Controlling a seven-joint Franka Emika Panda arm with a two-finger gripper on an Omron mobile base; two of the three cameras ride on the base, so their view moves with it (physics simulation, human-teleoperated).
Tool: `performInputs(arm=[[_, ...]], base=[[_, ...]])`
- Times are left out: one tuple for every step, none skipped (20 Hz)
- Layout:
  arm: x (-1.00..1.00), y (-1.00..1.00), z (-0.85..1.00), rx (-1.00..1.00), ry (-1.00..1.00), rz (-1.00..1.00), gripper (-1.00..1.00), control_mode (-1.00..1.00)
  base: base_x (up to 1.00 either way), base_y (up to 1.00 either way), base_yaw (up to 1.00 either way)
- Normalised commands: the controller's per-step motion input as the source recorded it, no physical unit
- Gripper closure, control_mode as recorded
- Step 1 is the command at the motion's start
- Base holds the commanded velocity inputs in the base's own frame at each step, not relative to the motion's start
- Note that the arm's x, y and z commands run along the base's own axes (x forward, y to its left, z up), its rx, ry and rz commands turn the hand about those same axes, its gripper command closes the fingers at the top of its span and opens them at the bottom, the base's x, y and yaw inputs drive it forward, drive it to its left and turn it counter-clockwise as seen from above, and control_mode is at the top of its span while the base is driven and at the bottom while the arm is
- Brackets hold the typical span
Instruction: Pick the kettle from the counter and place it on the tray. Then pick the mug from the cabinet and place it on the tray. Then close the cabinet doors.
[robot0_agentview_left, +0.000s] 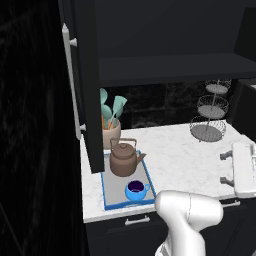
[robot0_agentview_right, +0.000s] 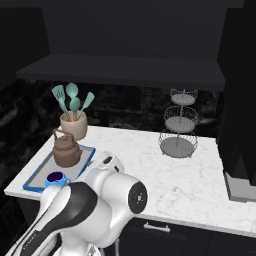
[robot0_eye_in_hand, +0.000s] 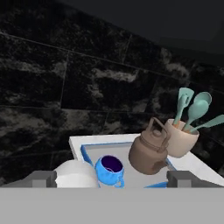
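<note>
Sizing up the doors next, with both carries apparently done. Kettle (robot0_agentview_left: 123, 159) sitting on the tray (robot0_agentview_left: 104, 190) at its far end, blue mug (robot0_agentview_left: 136, 190) on the same tray at the near end, close to the kettle but not touching, going by the hand view. Tray parked at the left end of the counter (robot0_agentview_left: 180, 160), beige utensil pot (robot0_agentview_left: 111, 132) just behind it.

Gripper (robot0_agentview_left: 226, 168) hanging over the right part of the counter in the left base view, jaws spread wide with nothing between them, fingers pointing left toward the tray.

Now the bit that matters: left cabinet door (robot0_agentview_left: 87, 100) swung out toward the near side, seen nearly edge-on, standing to the left of the gripper and reaching well above it, just past the tray. Long axis straight up and down, same for its silver bar handle (robot0_agentview_left: 71, 85) on the outer face. So probably a lift and a reach left, then a push on the door's near edge toward the far wall to swing it onto the cabinet shelf (robot0_agentview_left: 175, 67).

Right cabinet door (robot0_agentview_right: 240, 100) looming as a tall black slab at the right end of the counter, also open. Hard to call which door is nearer; guessing the left one, given the hand's spot beside the tray in the right base view.
</note>
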Motion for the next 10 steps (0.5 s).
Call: performInputs(arm=[[-0.25,-0.18,0.00,0.08,-0.05,-0.21,-1.00,-1.00],[-0.16,-0.27,0.02,0.10,-0.04,-0.23,-1.00,-1.00],[-0.06,-0.36,0.13,0.11,-0.05,-0.24,-1.00,-1.00],[0.00,-0.42,0.22,0.12,-0.04,-0.21,-1.00,-1.00],[0.00,-0.49,0.30,0.13,0.00,-0.19,-1.00,-1.00],[0.01,-0.51,0.36,0.13,0.00,-0.17,-1.00,-1.00],[0.04,-0.55,0.36,0.13,0.00,-0.15,-1.00,-1.00],[0.03,-0.62,0.40,0.14,0.00,-0.14,-1.00,-1.00],[0.05,-0.64,0.42,0.14,0.00,-0.12,-1.00,-1.00],[0.09,-0.64,0.42,0.13,0.00,-0.10,-1.00,-1.00]], base=[[0.00,0.00,0.00],[0.00,0.00,0.00],[0.00,0.00,0.00],[0.00,0.00,0.00],[0.00,0.00,0.00],[0.00,0.00,0.00],[0.00,0.00,0.00],[0.00,0.00,0.00],[0.00,0.00,0.00],[0.00,0.00,0.00]])
